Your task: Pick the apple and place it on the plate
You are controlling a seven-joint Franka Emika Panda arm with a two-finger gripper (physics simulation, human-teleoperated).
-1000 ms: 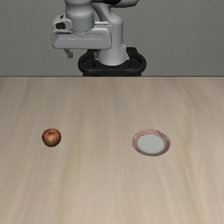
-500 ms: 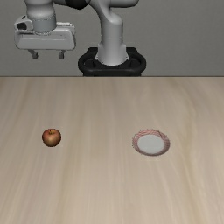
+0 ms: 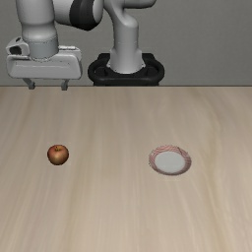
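- Red-brown and small, the apple [image 3: 58, 155] rests on the pale wooden desk [image 3: 118, 202], untouched, with bare wood all round it.
- Measured from the apple, the plate [image 3: 155, 157] lies well off toward the exterior view's right, at about the same depth on the desk. Nothing stands between the two.
- My end effector [image 3: 48, 86] has swung over the last second from in front of my base [image 3: 126, 71] out toward the exterior view's left. It has also dropped lower.
- That sweep carries it away from the plate's side and over to the apple's side, so I judge this to be the approach to the pick, with the grasp not yet begun.
- My fingers [image 3: 32, 85] hang pointing down, spread apart, with nothing between them, so the end effector is open and ready.
- From the apple, the end effector sits high above and toward the far edge of the desk, a touch to the exterior view's left. The two are well apart.
- I judge that I need to come forward over the apple and descend before closing. How high I hang above the desk I cannot tell exactly from this one view.
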